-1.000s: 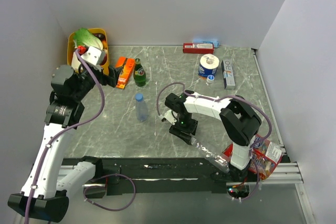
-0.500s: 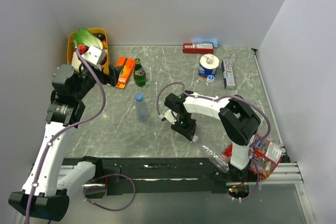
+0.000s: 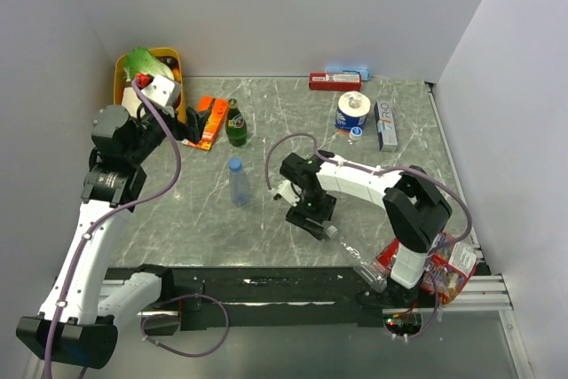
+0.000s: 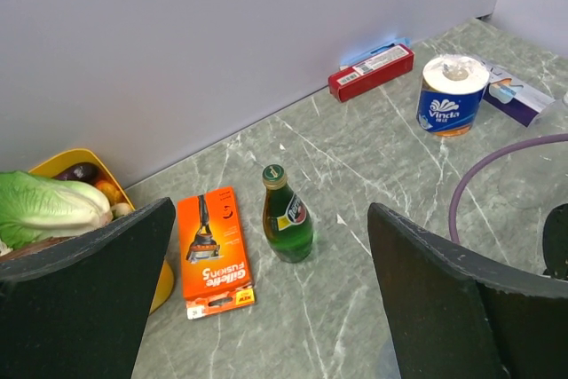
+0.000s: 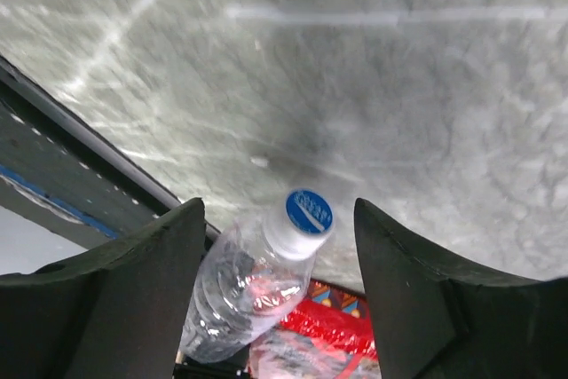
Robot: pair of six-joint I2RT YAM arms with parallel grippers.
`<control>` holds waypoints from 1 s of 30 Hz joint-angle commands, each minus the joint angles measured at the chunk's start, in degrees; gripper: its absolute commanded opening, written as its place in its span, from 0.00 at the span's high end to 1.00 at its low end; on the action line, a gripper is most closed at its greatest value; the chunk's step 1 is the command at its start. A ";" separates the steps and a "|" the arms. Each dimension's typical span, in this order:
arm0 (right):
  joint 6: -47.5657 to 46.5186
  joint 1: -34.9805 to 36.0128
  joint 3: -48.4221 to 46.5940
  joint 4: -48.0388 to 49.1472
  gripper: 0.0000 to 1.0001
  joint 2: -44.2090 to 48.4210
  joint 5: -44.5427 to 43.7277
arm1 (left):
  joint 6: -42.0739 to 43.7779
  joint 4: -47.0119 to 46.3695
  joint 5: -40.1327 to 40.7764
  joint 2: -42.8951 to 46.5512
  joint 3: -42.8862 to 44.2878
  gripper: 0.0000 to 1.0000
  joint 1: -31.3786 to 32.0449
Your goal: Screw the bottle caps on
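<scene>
A clear bottle (image 3: 353, 253) lies on its side near the table's front edge, with a blue cap (image 5: 309, 211) on its neck. In the right wrist view this bottle (image 5: 240, 290) sits between the spread fingers without touching them. My right gripper (image 3: 312, 216) (image 5: 278, 204) is open just over its cap end. A second clear bottle (image 3: 238, 182) stands upright left of centre with a blue cap (image 3: 235, 164) on top. A third clear bottle with a blue cap (image 3: 356, 131) stands by the paper roll. My left gripper (image 3: 189, 128) (image 4: 271, 219) is open and empty, held high at the back left.
A green glass bottle (image 4: 287, 219) and an orange razor box (image 4: 213, 250) lie under the left gripper. A yellow basket (image 3: 121, 68) with cabbage stands at the back left. A paper roll (image 3: 352, 111), red box (image 3: 335, 81) and toothpaste box (image 3: 385, 124) are at the back right. A red snack bag (image 3: 453, 264) lies at the front right.
The right arm has shifted slightly to the right, its gripper staying over the lying bottle's cap end. The left gripper has edged a little toward the orange box.
</scene>
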State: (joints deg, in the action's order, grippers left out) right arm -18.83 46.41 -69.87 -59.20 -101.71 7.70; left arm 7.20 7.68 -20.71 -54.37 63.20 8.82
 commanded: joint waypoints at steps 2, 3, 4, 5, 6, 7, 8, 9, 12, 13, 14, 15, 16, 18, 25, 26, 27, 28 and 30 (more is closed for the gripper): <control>2.04 -0.09 3.77 -0.57 0.26 4.50 -2.87 | -1.58 -2.85 -1.44 0.75 0.00 0.04 -0.29; 2.56 -0.36 4.21 -0.57 0.27 4.42 -2.78 | -1.66 -2.76 -1.53 0.93 -0.09 0.04 -0.29; 2.57 -0.45 4.47 -0.65 0.28 4.16 -2.78 | -1.75 -2.85 -1.53 0.93 -0.35 0.04 -0.29; 2.83 -0.45 4.74 -0.65 0.29 4.07 -2.96 | -1.84 -2.85 -1.53 1.11 -0.44 0.04 -0.29; 2.92 -0.62 4.83 -0.65 0.30 3.98 -3.05 | -1.93 -2.76 -1.53 1.11 -0.53 0.04 -0.29; 3.01 -0.71 4.83 -0.65 0.30 3.72 -3.05 | -1.93 -2.67 -1.44 1.11 -0.53 0.04 -0.29; 3.01 -0.80 4.74 -0.74 0.30 3.54 -2.87 | -1.93 -2.67 -1.53 1.19 -0.62 0.04 -0.29; 2.92 -0.88 4.74 -0.74 0.30 3.36 -2.78 | -1.93 -2.59 -1.44 1.28 -0.62 0.04 -0.29; 2.83 -1.24 4.74 -0.13 0.32 2.31 -2.61 | -1.75 -2.50 -1.18 1.28 -0.62 0.04 -0.29; 3.01 -1.50 4.74 0.13 0.34 1.70 -2.52 | -1.84 -2.50 -1.35 1.28 -0.71 0.04 -0.38; 2.92 -1.59 4.83 0.57 0.35 1.34 -2.52 | -1.84 -2.50 -1.35 1.20 -0.62 0.04 -0.29; 3.01 -1.68 4.83 0.75 0.37 1.08 -2.52 | -1.84 -2.50 -1.35 1.11 -0.62 0.04 -0.29; 2.92 -1.76 4.83 1.01 0.39 0.47 -2.52 | -1.75 -2.41 -1.44 1.02 -0.45 0.04 -0.29; 2.66 -2.03 4.48 1.54 0.42 0.02 -2.61 | -1.67 -2.15 -1.53 0.84 -0.27 0.04 -0.29; 2.75 -2.20 3.16 2.07 0.51 -1.82 -1.90 | -1.14 -1.09 -1.62 0.41 0.35 0.04 -0.29; 2.75 -2.20 3.07 2.07 0.53 -1.74 -1.90 | -0.96 -1.00 -1.61 0.40 0.43 0.04 -0.29; 2.75 -2.20 2.89 1.90 0.56 -1.47 -1.90 | -0.96 -1.09 -1.61 0.32 0.52 0.04 -0.29; 2.66 -2.29 2.37 1.72 0.57 -1.30 -1.99 | -0.96 -1.18 -1.61 0.14 0.61 0.04 -0.29; 2.31 -2.20 1.58 1.28 0.60 -0.42 -2.43 | -0.96 -1.62 -1.79 0.05 0.61 0.04 -0.29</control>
State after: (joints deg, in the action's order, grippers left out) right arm -16.10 44.58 -65.47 -57.91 -103.20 5.67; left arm 6.37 7.16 -21.21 -54.24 62.57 8.82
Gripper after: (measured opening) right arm 0.449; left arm 0.961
